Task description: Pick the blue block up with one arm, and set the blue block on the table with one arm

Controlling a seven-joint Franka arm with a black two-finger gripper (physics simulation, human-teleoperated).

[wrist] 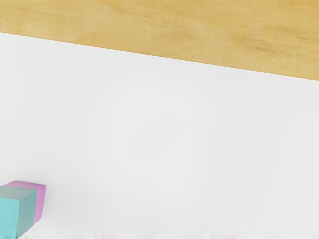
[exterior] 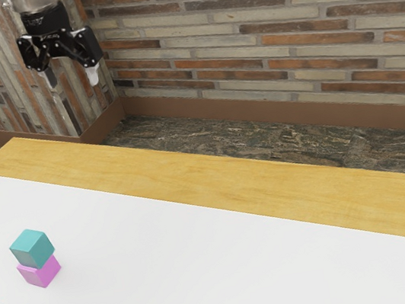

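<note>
And here's the claw (exterior: 71, 76), high up in the exterior view, fingers parted, nothing between them, released and ready! Down below, well apart from it, sits the blue block (exterior: 32, 248), more of a teal, perched on top of the pink block (exterior: 42, 273), which rests on the white sheet (exterior: 204, 260) spread over the wooden bench (exterior: 266, 165). The pickup is all to play for! The blue one looks like a light, stiff customer, flat-faced and smooth, unlikely to squash or break, though those plain sides could slip under a crooked pinch. Best hold, I'd say: straight down from above, fingers square on two opposite upright faces, staying above the pink block so that one isn't caught or shoved. Nothing blocks the way from above; the danger is underneath, where a nudge could topple the pair. Then it's a clean lift, a move sideways, and there's plenty of bare sheet beside the stack for a gentle landing
</note>
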